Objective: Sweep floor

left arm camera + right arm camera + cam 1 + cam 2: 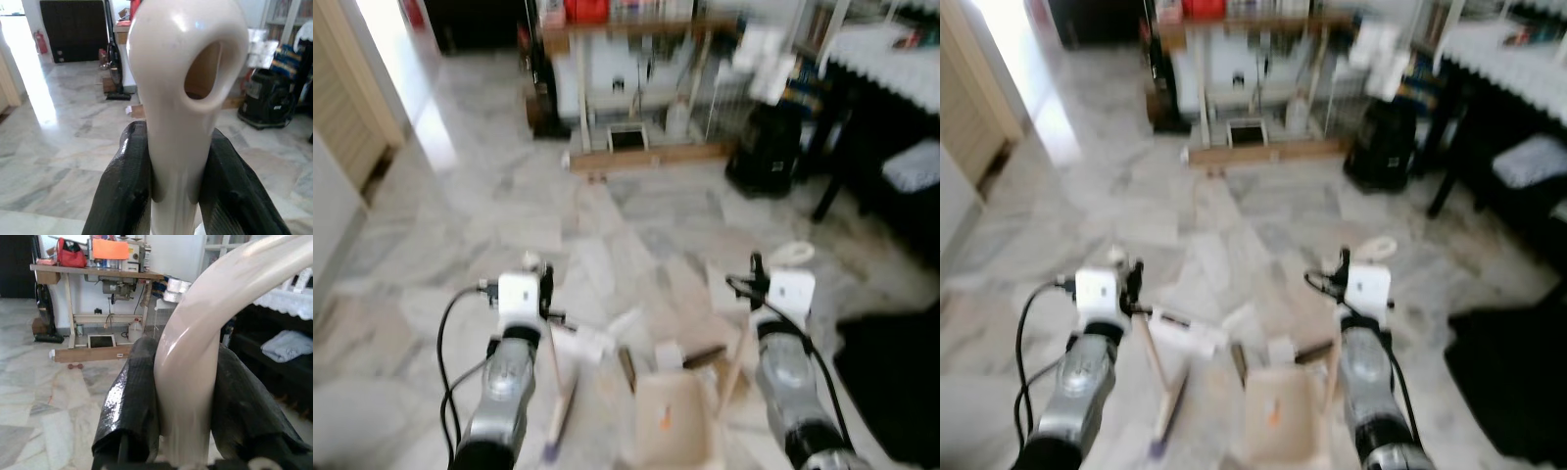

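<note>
marble floor (636,211) runs ahead to the sewing table (636,88). nearer us than that table, our left gripper (173,161) clamps the broom handle (188,73); our right gripper (188,401) clamps the dustpan handle (195,357). scraps (607,338) lie between; walking blur risks missing them.

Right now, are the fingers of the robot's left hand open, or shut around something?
Shut. In the left wrist view the two black fingers of the left gripper press both sides of a cream handle.

Head stereo downward; wrist cameras along end effectors
</note>
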